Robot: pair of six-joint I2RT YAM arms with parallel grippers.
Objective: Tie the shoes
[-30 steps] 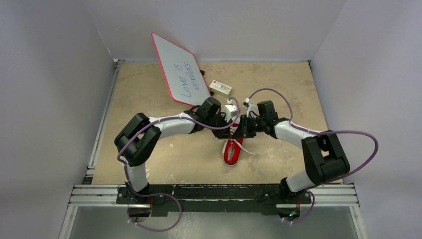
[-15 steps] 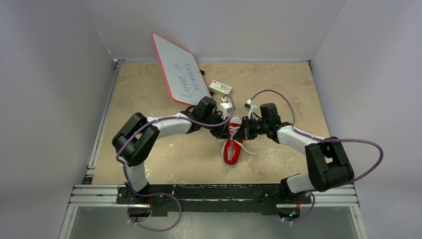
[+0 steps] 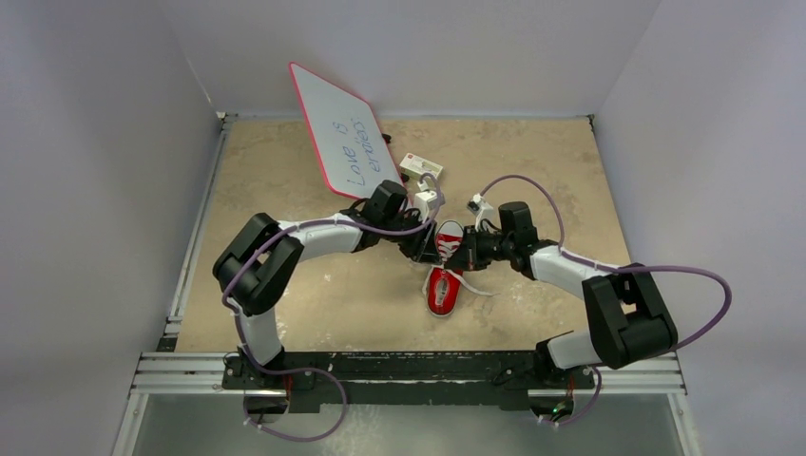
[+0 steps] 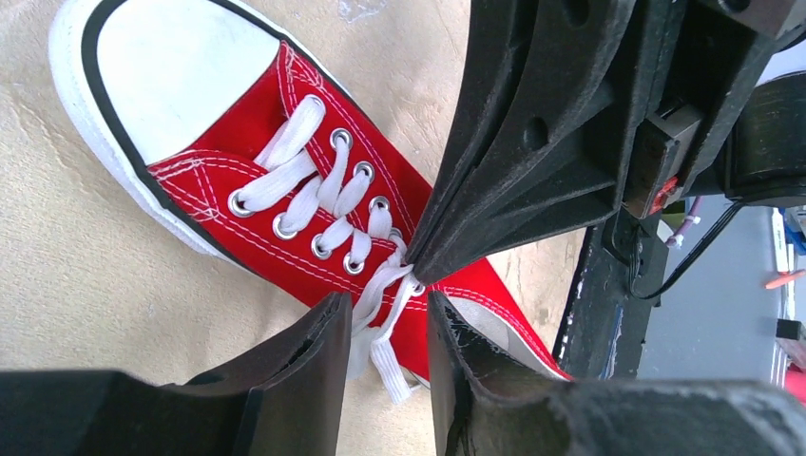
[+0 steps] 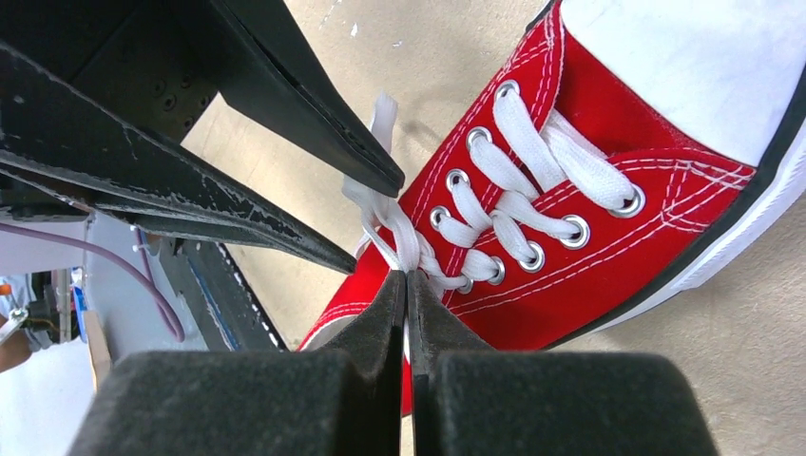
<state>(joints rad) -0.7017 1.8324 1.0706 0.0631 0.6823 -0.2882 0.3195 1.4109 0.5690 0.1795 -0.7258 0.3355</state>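
Sneaker (image 3: 442,285) on bench (image 3: 285,285); right hand (image 5: 407,285) at 3 o'clock pinches its laces (image 4: 304,171), left hand (image 4: 385,309) at 9 o'clock spread around them; whiteboard (image 3: 342,142) at 11 o'clock.

sneaker (image 4: 285,266): red stitched canvas | toe cap (image 4: 176,71): smooth white rubber | eyelets (image 4: 239,203): shiny metal | laces (image 4: 304,123): woven cloth

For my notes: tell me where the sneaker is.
Top view: the sneaker lies near the table centre, between the left gripper and right gripper, toe toward the back wall.
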